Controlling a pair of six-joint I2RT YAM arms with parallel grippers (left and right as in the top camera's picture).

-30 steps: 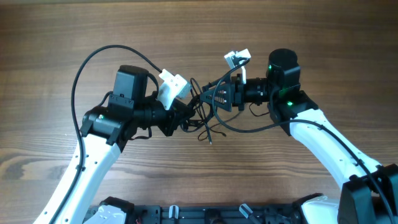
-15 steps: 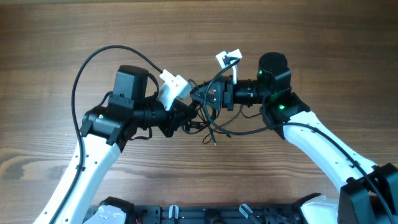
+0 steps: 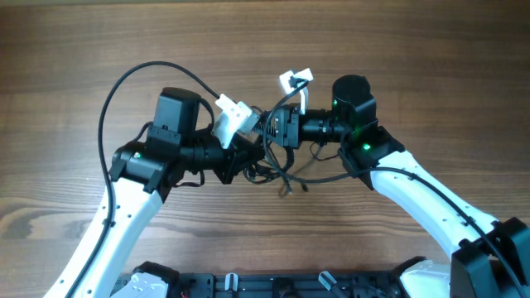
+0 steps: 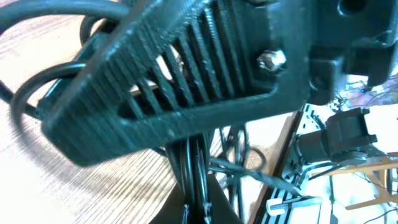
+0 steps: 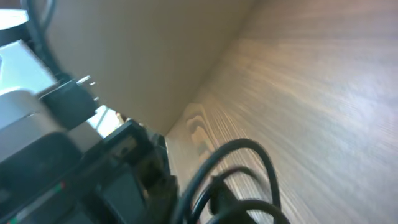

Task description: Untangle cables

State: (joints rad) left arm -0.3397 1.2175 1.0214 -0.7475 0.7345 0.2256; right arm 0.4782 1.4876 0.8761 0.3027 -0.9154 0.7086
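The cables (image 3: 282,175) are a small knot of thin dark cords hanging between my two grippers over the middle of the table, with one loose end (image 3: 286,192) trailing toward the front. My left gripper (image 3: 251,157) comes in from the left. In the left wrist view its fingertips (image 4: 214,208) are pinched shut on a few cable strands (image 4: 193,163). My right gripper (image 3: 267,132) meets it from the right, jaws drawn together on the same bundle; its ribbed finger (image 4: 174,81) fills the left wrist view. The right wrist view is blurred and shows mostly the table top.
The wooden table (image 3: 397,58) lies bare around the arms. A thick black arm cable (image 3: 124,79) arcs out to the left of the left arm. White brackets (image 3: 234,116) (image 3: 296,80) stick out above the wrists. A black rail (image 3: 248,285) runs along the front edge.
My right gripper has moved left up to the left gripper and its jaws have closed in on the cables. The left arm has held still, gripping.
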